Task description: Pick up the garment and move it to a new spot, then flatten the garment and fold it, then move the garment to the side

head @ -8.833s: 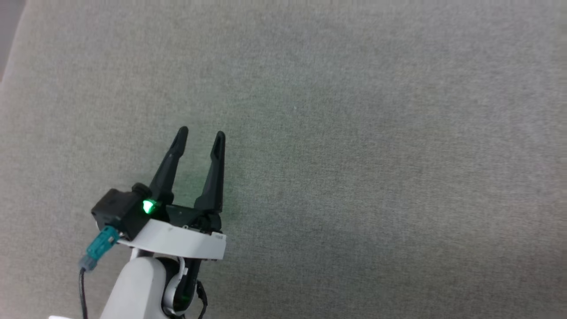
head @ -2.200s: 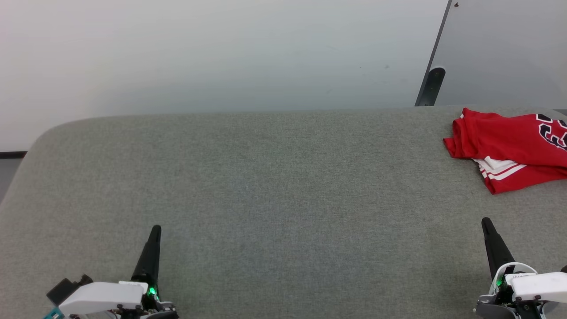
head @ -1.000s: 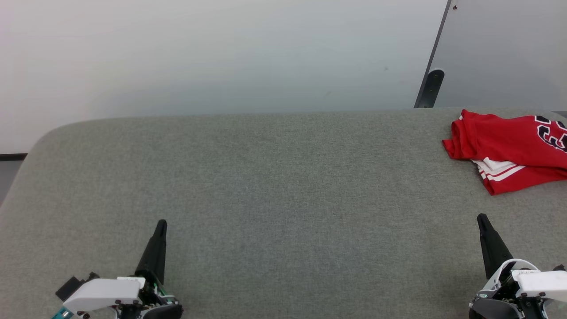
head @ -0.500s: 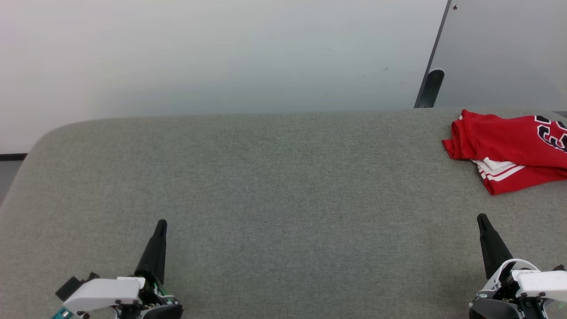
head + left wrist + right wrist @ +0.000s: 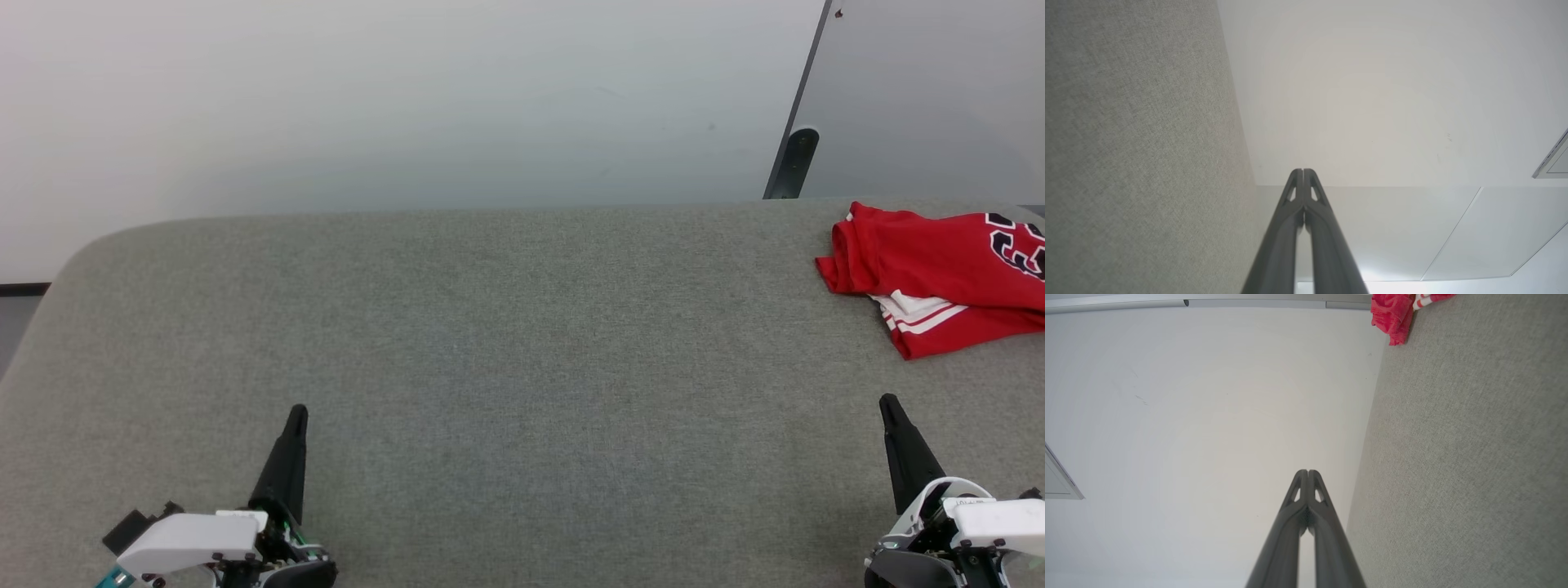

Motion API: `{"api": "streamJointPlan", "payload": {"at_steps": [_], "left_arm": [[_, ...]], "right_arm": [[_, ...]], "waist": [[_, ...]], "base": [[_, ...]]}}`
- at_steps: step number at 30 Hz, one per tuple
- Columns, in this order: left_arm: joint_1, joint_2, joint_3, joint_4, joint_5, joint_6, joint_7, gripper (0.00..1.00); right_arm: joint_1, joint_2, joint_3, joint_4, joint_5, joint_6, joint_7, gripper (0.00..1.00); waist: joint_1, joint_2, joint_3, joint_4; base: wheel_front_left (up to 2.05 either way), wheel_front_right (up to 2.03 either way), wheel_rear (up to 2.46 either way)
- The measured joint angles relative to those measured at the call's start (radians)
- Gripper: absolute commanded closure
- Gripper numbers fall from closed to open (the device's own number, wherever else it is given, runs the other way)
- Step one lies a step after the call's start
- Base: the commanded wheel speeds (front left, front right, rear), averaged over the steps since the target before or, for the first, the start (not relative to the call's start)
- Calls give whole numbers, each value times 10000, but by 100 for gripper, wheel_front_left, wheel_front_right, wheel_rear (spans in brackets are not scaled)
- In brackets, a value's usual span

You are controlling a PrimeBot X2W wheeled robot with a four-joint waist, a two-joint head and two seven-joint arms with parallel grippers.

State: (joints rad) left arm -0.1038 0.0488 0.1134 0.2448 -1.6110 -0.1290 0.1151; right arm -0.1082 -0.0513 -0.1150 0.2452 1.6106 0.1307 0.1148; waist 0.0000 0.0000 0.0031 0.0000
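Nothing moved lately | left pincer (image 5: 298,412) and right pincer (image 5: 886,402) closed, empty | garment (image 5: 931,265) apparently folded, set aside on table (image 5: 522,343); task likely complete

Bright, even, diffuse light. I see faint, soft shadows on the grey surface (image 5: 522,343); the pale wall (image 5: 367,98) washes out at far left.

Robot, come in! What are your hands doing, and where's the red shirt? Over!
Left gripper shut, empty, low left. Right gripper shut, empty, low right. Garment lies far right on grey surface, apart from both. Only bare fabric between.
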Motion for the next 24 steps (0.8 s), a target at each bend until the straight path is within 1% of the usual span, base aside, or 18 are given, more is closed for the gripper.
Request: {"api": "streamJointPlan", "payload": {"at_steps": [24], "left_arm": [[-1, 0, 0, 0, 0, 0, -2, 100]], "right_arm": [[0, 0, 0, 0, 0, 0, 0, 100]], "waist": [[0, 0, 0, 0]], "base": [[0, 0, 0]]}}
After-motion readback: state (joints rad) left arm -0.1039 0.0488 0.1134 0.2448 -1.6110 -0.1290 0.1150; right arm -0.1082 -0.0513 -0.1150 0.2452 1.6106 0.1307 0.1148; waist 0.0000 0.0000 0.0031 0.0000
